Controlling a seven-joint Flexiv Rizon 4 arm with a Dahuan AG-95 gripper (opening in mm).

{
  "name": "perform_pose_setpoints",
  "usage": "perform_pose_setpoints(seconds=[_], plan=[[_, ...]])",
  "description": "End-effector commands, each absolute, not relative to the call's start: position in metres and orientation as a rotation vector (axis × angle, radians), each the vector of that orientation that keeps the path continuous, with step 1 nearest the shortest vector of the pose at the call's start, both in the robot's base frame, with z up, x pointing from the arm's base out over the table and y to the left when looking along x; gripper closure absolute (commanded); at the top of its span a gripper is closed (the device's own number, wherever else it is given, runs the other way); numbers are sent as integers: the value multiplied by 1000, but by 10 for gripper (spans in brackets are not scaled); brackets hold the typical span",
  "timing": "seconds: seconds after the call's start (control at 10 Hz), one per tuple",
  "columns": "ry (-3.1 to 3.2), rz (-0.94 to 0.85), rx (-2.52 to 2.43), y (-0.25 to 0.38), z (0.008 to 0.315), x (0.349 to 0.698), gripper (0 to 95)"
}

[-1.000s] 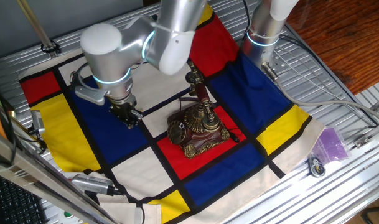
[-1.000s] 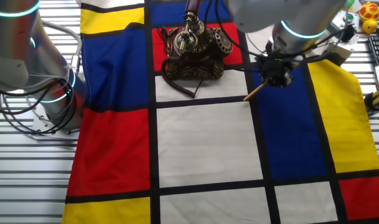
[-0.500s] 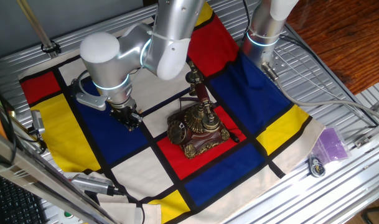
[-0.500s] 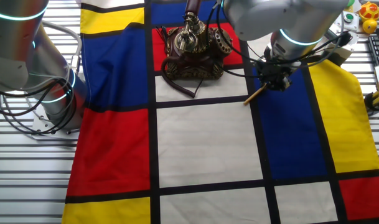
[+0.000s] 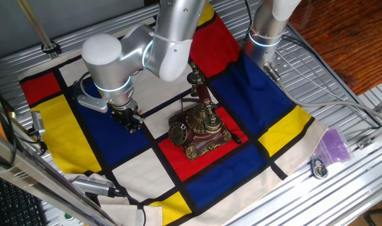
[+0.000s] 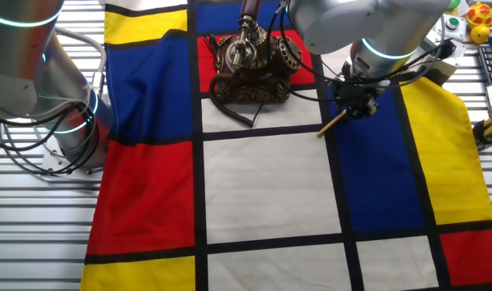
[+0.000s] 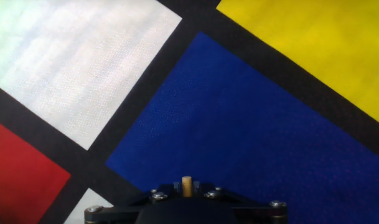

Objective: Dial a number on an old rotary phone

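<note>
The old rotary phone (image 5: 197,129) is dark bronze with a reddish body and stands on a red square of the cloth; it also shows in the other fixed view (image 6: 251,63), dial facing right. My gripper (image 5: 130,119) is over the blue square left of the phone, shut on a thin light wooden stick (image 6: 332,123) that slants down toward the cloth. In the other fixed view the gripper (image 6: 360,99) is right of the phone, apart from it. In the hand view the stick's end (image 7: 187,186) pokes out between the closed jaws above blue cloth; the phone is out of that view.
A cloth of red, blue, yellow and white squares (image 5: 266,94) covers the metal table. A second arm's base (image 5: 266,37) stands at the back; it shows at the left in the other fixed view (image 6: 60,113). A purple object (image 5: 334,145) lies at the right edge.
The gripper with the stick has moved down a little over the blue square; hardly any motion in the last half second. The phone has not moved.
</note>
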State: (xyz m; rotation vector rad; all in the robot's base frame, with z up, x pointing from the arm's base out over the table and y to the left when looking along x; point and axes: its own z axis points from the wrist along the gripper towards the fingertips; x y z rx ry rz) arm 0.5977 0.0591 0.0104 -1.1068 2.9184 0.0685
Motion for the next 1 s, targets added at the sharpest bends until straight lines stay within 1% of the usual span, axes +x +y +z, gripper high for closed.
perform_pose_setpoints(seconds=[0.1, 0.9, 1.0], plan=[[2916, 61, -1111, 58, 9, 597, 760], [2906, 52, -1129, 53, 5, 591, 760], [2906, 52, -1128, 53, 5, 591, 950]])
